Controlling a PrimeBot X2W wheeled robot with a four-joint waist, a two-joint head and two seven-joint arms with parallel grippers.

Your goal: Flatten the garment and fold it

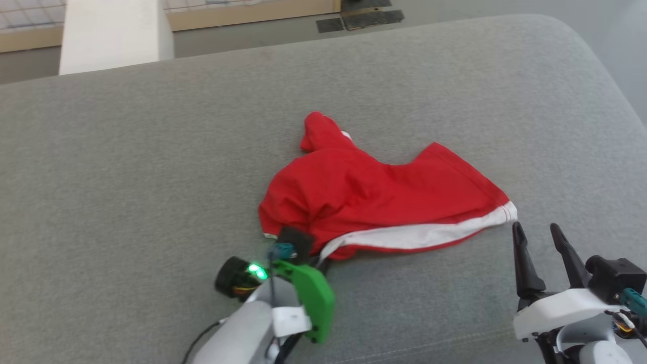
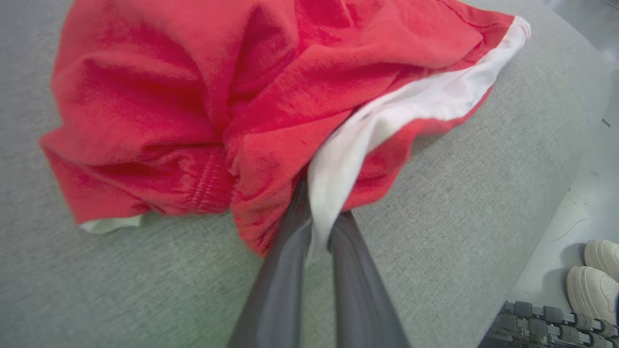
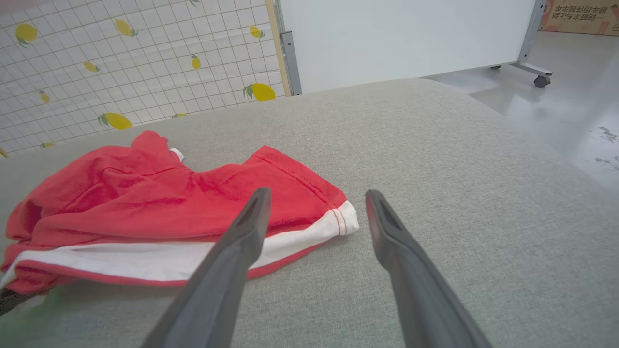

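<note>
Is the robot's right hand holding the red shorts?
No, the right gripper has its two fingers spread apart with nothing between them, close beside the white-trimmed corner of the red shorts.

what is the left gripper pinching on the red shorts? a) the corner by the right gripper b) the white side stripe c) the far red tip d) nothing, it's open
b: in the left wrist view the left gripper is closed on the white stripe of the shorts

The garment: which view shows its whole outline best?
The head view: the garment shows almost whole. The left wrist view crops it at the top; the right wrist view sees it low, partly behind a finger.
</note>
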